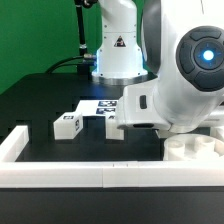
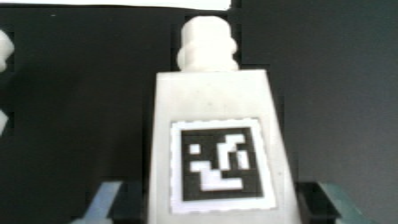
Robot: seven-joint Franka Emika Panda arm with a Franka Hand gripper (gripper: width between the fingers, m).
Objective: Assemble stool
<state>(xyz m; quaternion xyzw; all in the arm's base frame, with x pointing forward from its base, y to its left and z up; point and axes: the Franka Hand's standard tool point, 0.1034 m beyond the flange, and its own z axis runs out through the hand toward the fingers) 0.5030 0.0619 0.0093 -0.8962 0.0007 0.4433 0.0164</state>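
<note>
Fingers (image 2: 112,203) are clamped on both flanks of the held leg (image 2: 215,120), folks. The gripper (image 1: 122,122) is closed down to that block's width, with nothing else in it. Tag face is up toward the wrist camera, ribbed peg end pointing away from the fingertips. Whether it's off the table (image 1: 40,100), I can't call.

Out to the exterior view, nearest first: the white border rail (image 1: 60,172) runs across the front and turns up the exterior view's left. Just behind it, on the exterior view's right, sits the seat (image 1: 192,152), its near side hidden behind the rail. Rounded features show on top, and I can't tell whether they're sockets or something fitted. Further back, on the exterior view's left, two loose legs lie side by side, well apart from the seat. Behind those, the marker board (image 1: 103,105) lies flat.

The count: one seat, and three legs I'm sure of, one gripped and two loose. Pale shapes at the wrist picture's edges are too cropped to name.

Progress, by my read: early going. No leg visibly stands in the seat, so carrying this one over, fixing it in, then the others, is all ahead.
</note>
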